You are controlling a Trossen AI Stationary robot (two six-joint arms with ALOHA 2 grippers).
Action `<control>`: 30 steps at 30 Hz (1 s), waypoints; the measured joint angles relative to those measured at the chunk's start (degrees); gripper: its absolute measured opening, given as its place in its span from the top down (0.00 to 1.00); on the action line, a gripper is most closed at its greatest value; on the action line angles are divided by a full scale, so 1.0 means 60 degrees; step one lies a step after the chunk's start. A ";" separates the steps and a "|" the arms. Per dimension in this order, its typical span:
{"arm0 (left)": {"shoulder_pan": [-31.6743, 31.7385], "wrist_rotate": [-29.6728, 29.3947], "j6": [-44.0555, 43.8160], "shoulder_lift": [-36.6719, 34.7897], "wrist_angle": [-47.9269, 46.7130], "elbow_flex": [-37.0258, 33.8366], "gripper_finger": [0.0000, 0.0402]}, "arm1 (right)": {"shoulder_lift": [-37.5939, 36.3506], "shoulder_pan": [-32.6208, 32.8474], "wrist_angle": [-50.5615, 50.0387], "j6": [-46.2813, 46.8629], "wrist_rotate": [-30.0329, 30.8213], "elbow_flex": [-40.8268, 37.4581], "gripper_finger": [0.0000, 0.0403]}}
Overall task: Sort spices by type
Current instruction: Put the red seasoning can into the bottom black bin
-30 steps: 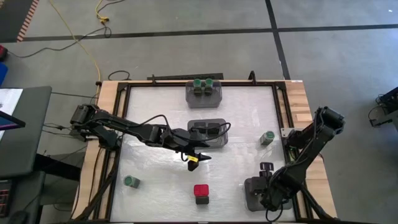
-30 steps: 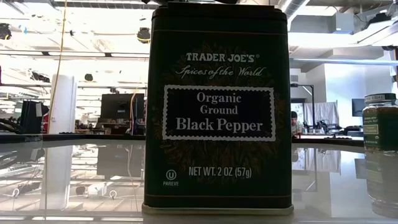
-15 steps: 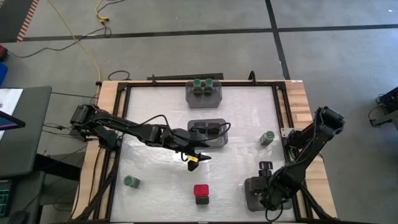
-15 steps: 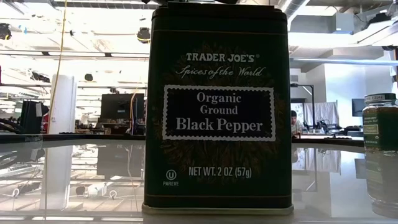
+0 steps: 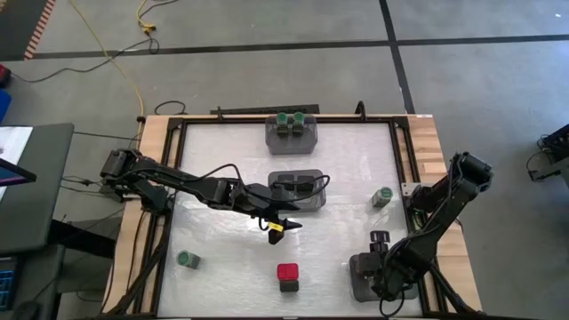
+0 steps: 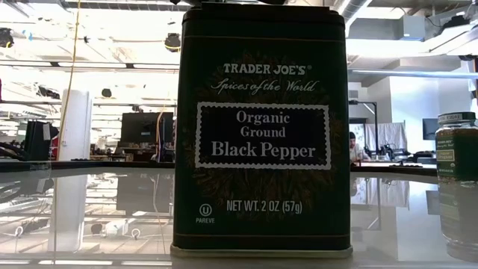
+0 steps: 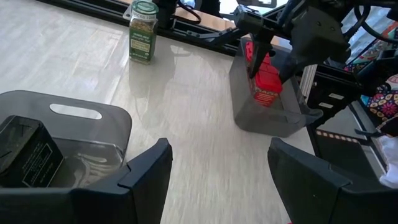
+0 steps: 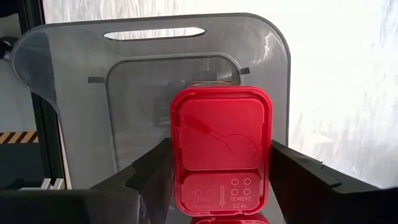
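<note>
The spices are small dark jars. Two green-capped jars [image 5: 292,123] stand in the far grey bin [image 5: 292,138]. Two black tins stand in the middle bin [image 5: 298,203]. Loose green-capped jars stand at the right [image 5: 382,197] and near left [image 5: 187,260]. A red-capped jar [image 5: 287,274] stands near the front edge. My left gripper [image 5: 283,226] hovers open and empty just near of the middle bin. My right gripper [image 8: 221,180] points down into the near-right bin [image 5: 360,277], shut on a red-capped jar [image 8: 221,143]. Another red-capped jar [image 7: 268,90] stands in that bin. My right gripper pinches the jar's square red cap [image 8: 180,155] between its two fingers, one on each of two opposite sides. The fingers come from above, pointing down. The jar stands upright inside the bin; the cap hides whether its base rests on the bin's floor.
A tall dark tin labelled black pepper [image 6: 261,134] stands right in front of the low camera, with a jar [image 6: 455,179] off to its right. Black rails and wooden strips [image 5: 156,178] border the white tabletop. Bare table lies between the bins.
</note>
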 joint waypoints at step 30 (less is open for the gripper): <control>0.0000 0.0000 0.0003 0.0000 -0.0004 0.0000 0.37 | 0.0000 -0.0120 0.0088 -0.0080 0.0151 0.0004 0.27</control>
